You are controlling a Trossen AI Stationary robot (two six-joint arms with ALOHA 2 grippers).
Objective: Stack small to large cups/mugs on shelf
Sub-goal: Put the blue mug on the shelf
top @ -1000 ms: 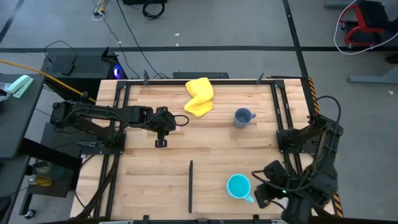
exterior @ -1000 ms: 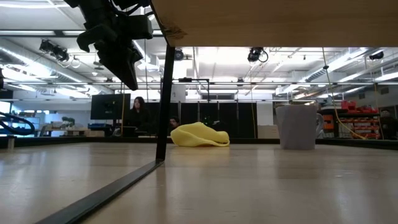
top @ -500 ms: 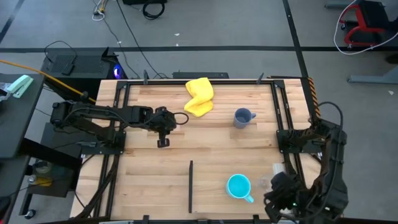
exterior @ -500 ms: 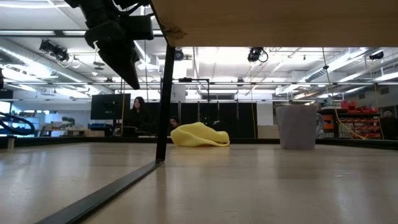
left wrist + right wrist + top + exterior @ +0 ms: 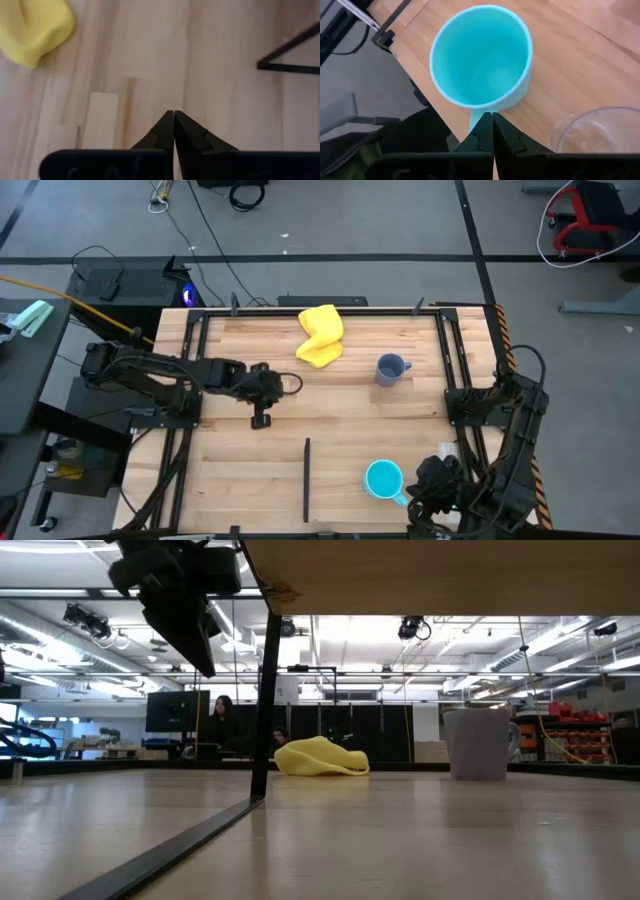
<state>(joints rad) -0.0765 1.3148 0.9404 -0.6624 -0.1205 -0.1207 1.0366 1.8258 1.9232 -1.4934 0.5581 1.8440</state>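
Observation:
The cyan mug (image 5: 383, 478) stands upright on its base near the table's near edge, with my right gripper (image 5: 487, 116) shut above its handle. The clear cup (image 5: 592, 131) stands on the table just beside the mug, on its right-edge side. At the far right the grey-blue mug (image 5: 389, 369) stands upright; the low view also shows this grey-blue mug (image 5: 478, 743). My left gripper (image 5: 260, 420) hovers shut and empty above bare wood left of centre. In its own wrist view my left gripper (image 5: 173, 114) points down at the table. My right gripper is shut and empty above the cyan mug's handle (image 5: 479, 118). The fingers slant down at it from the table's near right side. The mug stands upright with its base on the table.
A yellow cloth (image 5: 320, 335) lies crumpled at the far middle. A black shelf post (image 5: 262, 710) carries a wooden board (image 5: 440, 575) overhead in the low view. Black rails (image 5: 306, 478) run along the table. The near edge is close beside the cyan mug.
My right arm swung out toward the table's right edge, then came back to the cyan mug's handle. My left gripper has shifted a little toward the near edge and rolled. The mugs stay where they were.

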